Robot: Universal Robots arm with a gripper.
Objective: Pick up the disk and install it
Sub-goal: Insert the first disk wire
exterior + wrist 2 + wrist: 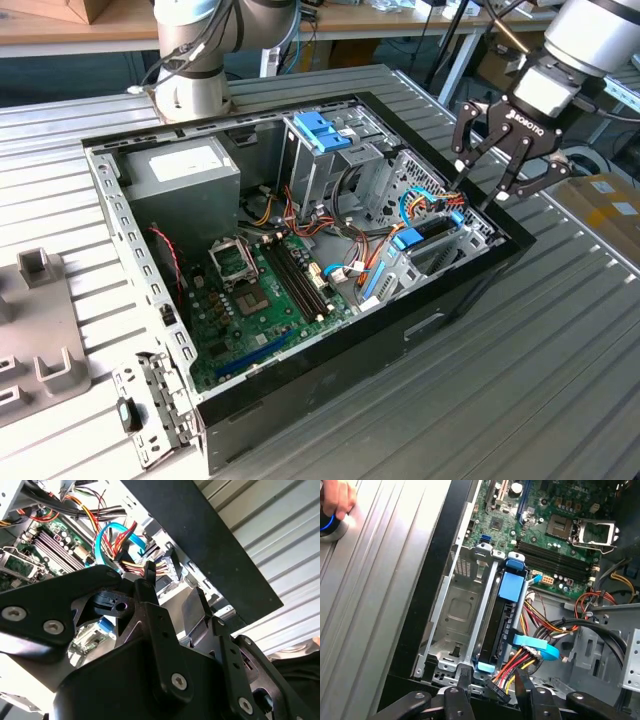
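Black two-fingered robot gripper [484,178] hovers with fingers partly open, holding nothing, above the open black computer case's [440,320] corner at the exterior view's right. Just below it, the dark-grey hard drive in its light-blue plastic carrier rail [506,617] sits upright in the silver metal drive bay [451,610].

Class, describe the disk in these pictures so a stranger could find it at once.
Start at the open black computer case on the ribbed metal table. In the exterior view, go to its right end, under the gripper. The disk stands on edge in the silver drive bay, a dark slab framed by a light-blue rail, unlike the deeper-blue latch.
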